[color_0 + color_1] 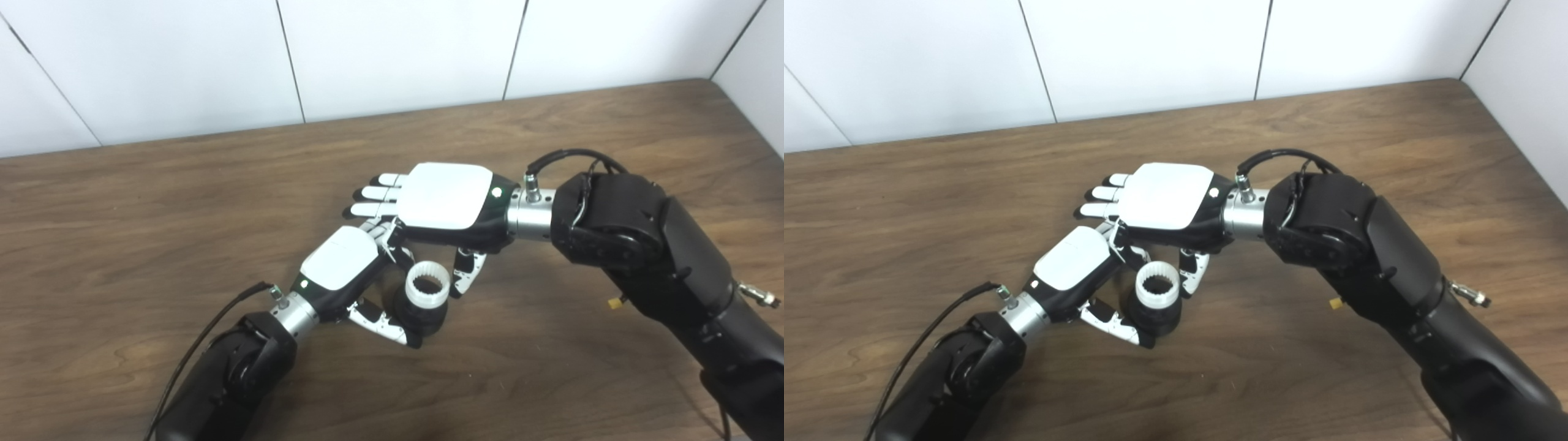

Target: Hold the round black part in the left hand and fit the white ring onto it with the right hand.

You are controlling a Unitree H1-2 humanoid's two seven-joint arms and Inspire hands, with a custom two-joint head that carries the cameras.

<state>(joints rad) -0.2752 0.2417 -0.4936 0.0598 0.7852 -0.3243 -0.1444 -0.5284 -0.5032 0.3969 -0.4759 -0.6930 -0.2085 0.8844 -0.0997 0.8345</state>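
**White ring held by my right hand at the top of the black part in my left hand**

My left hand (343, 264) comes in from the lower left with its white back plate turned up, and its fingers and thumb are curled around the round black part (422, 315). The thumb (386, 323) runs under the near side of the part; the fingers wrap the far side, mostly hidden from my eyes. The part is a short, dark cylinder, matte, held low over the wooden worktop (153, 245) and tipped so its top faces up and slightly toward me. I cannot tell whether its base touches the wood.

The white ring (428, 286) is held at the top of the black part, its lower edge meeting the black body all round as far as I can see. It is a pale, slightly translucent collar with fine ridges along its inner wall, and the bore inside it looks dark.

My right hand (444, 199) reaches in from the right, palm down, just above and behind my left. Three of its fingers (376, 195) lie straight and side by side, pointing left; the index finger bends down and, with the thumb, holds the white ring. Its thumb (462, 272) hangs down against the right edge of the ring.
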